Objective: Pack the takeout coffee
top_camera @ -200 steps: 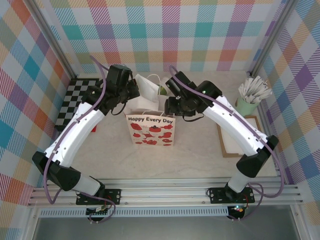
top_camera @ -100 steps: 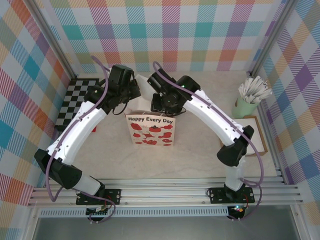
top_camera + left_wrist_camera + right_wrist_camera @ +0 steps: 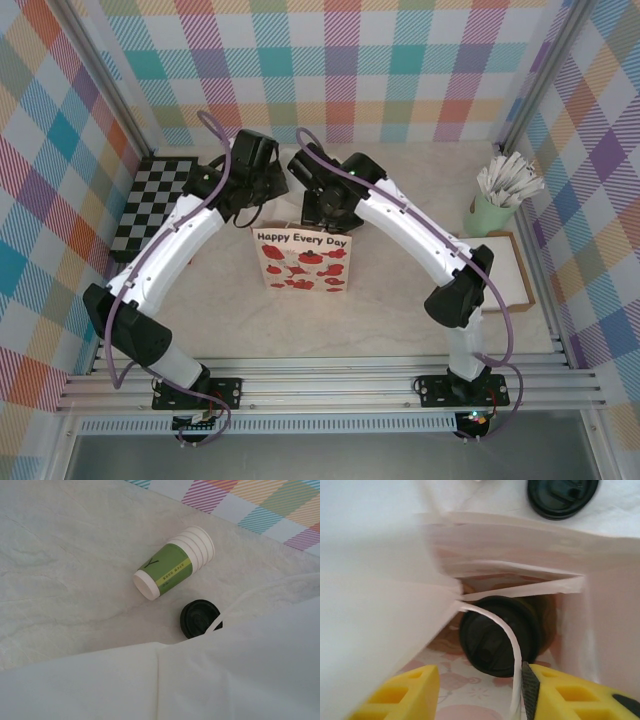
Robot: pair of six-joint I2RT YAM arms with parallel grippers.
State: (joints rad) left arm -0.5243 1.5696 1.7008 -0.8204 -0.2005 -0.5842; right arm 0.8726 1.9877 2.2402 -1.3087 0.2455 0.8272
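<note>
The white red-printed paper gift bag (image 3: 300, 258) is standing mid-table, left gripper (image 3: 270, 188) is closed on its paper at eleven o'clock, right gripper (image 3: 477, 680) is gaping open at twelve, and the small black-lidded green paper cup (image 3: 497, 637) is sitting inside.

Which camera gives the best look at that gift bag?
The top external view: the paper gift bag stands upright with its "Happy Every Day" front readable. The left wrist view catches a stretch of its white paper; the right wrist view looks down inside it at the lidded takeout coffee.
</note>
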